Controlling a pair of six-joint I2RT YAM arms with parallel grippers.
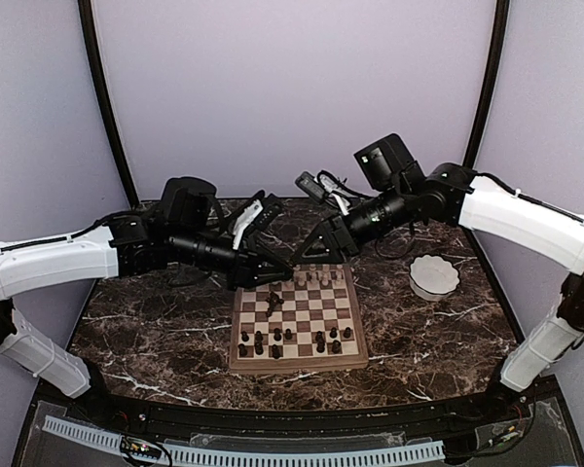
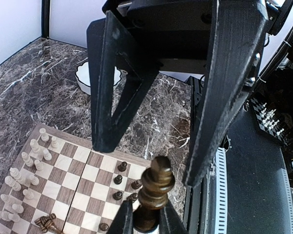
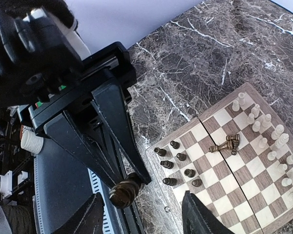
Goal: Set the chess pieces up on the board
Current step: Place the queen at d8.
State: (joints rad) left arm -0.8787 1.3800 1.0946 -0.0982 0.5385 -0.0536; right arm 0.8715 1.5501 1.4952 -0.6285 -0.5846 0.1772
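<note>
Dark piece [image 2: 156, 187]: upright in left pincer [image 2: 146, 222], up beside the board [image 1: 298, 362].
Left pincer: clamped on that piece.
Right pincer [image 3: 144, 209]: spread wide, empty, close by.

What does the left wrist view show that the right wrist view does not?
Only the left wrist view shows the white bowl beyond the board. Only the right wrist view shows the whole left gripper from outside. Both show the dark piece clamped in that gripper, the open right gripper, the fallen dark pieces and the standing cream pieces.
</note>
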